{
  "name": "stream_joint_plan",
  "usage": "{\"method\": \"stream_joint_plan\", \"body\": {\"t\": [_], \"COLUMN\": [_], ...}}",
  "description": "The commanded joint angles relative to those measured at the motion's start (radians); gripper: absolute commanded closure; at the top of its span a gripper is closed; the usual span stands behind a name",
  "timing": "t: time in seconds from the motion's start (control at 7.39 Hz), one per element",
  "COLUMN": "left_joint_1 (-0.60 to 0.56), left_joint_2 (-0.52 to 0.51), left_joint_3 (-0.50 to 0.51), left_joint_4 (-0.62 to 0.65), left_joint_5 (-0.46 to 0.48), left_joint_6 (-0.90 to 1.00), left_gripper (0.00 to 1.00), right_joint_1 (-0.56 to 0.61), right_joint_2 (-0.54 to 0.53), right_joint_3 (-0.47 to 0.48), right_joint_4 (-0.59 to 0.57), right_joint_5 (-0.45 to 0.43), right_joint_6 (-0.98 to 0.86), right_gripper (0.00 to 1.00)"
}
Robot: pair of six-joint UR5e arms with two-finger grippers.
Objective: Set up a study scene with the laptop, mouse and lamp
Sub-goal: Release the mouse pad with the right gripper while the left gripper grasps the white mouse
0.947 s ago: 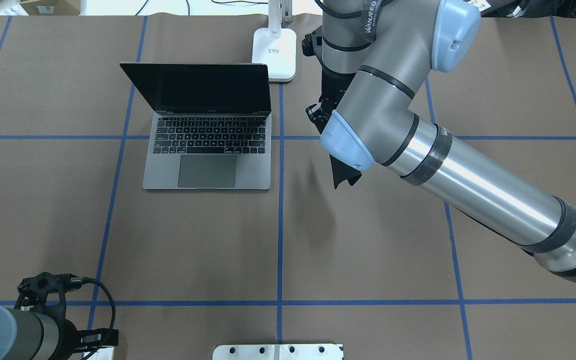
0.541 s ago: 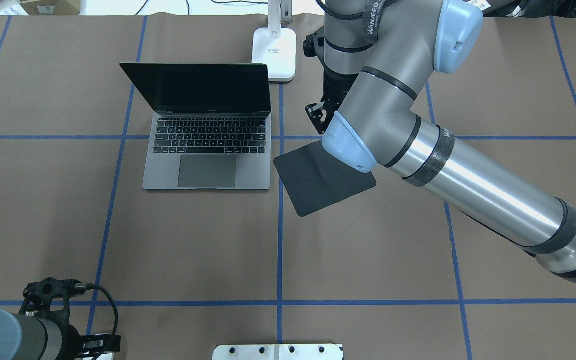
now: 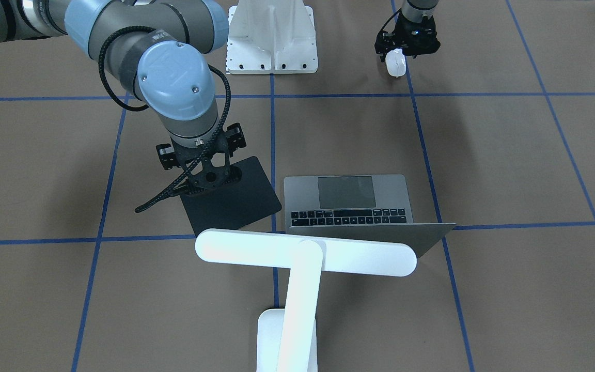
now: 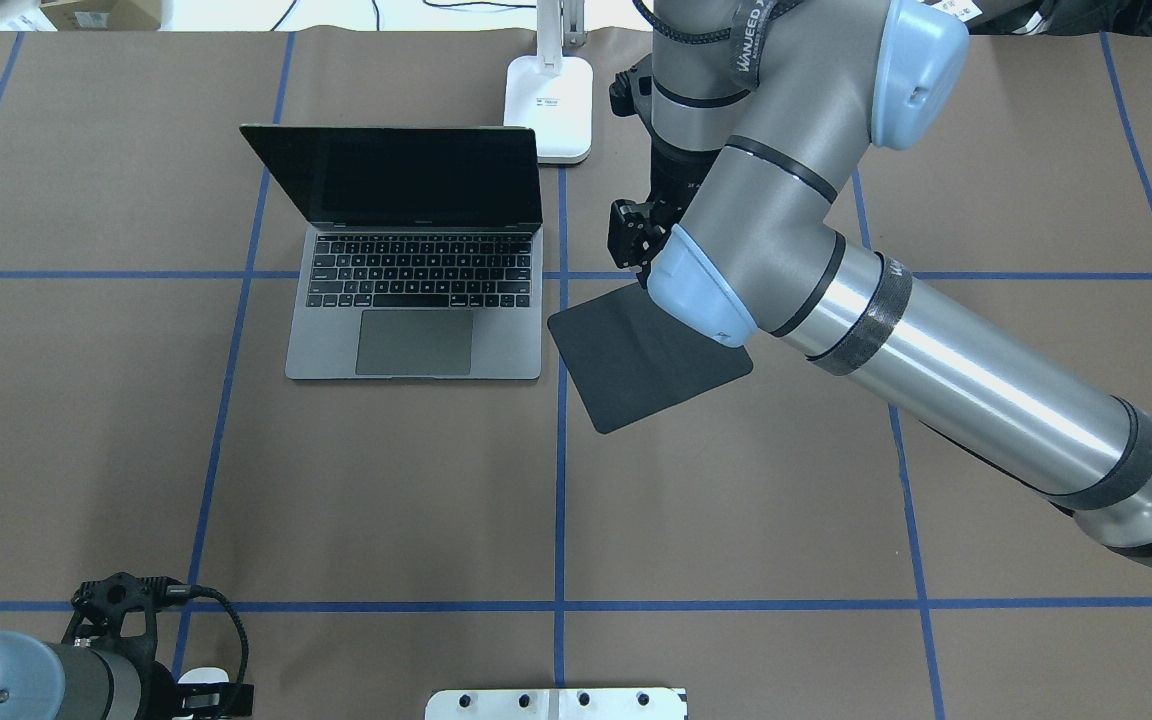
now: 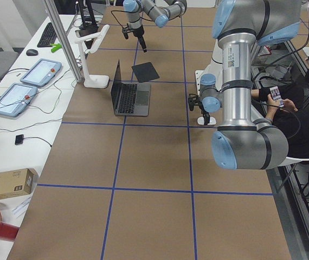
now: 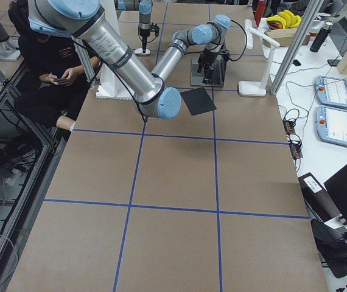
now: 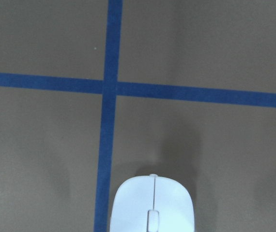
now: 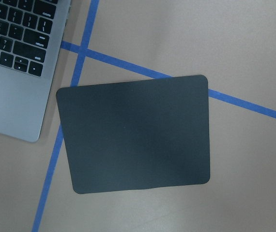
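Observation:
The open grey laptop [image 4: 414,300] stands left of table centre; it also shows in the front view [image 3: 346,199]. The white lamp [image 3: 305,251] stands behind it, its base [image 4: 549,100] at the far edge. The white mouse [image 3: 395,65] lies near the robot's base and fills the bottom of the left wrist view [image 7: 152,205]. My left gripper [image 3: 406,50] hovers just over it, its jaws looking open. My right gripper [image 3: 208,182] looks open and empty, high above the far edge of the black mouse pad [image 4: 641,355].
The mouse pad lies flat right of the laptop, a small gap between them [image 8: 138,135]. The white ribbed pedestal [image 3: 271,36] is bolted at the robot's side of the table. Blue tape lines [image 4: 560,480] cross the brown table cover. A seated person [image 5: 306,103] is beside the table.
The mouse pad, which hung crumpled from my right gripper, dropped flat onto the table, and the gripper let go. My left gripper lowered toward the mouse.

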Motion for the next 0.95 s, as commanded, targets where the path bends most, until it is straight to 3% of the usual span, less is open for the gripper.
{"method": "stream_joint_plan", "body": {"t": [0.0,0.41,0.81], "left_joint_1": [0.002,0.005,0.01], "left_joint_2": [0.002,0.0,-0.001], "left_joint_3": [0.012,0.014,0.014], "left_joint_4": [-0.024,-0.025,-0.027], "left_joint_5": [-0.001,-0.006,-0.009], "left_joint_6": [0.0,0.0,0.0], "left_gripper": [0.05,0.2,0.25], "right_joint_1": [0.0,0.0,0.0], "right_joint_2": [-0.001,-0.005,-0.01], "right_joint_3": [0.002,0.007,0.01], "right_joint_4": [0.001,0.001,0.001], "right_joint_5": [-0.001,-0.002,-0.016], "right_joint_6": [-0.001,-0.015,-0.018], "right_gripper": [0.0,0.0,0.0]}}
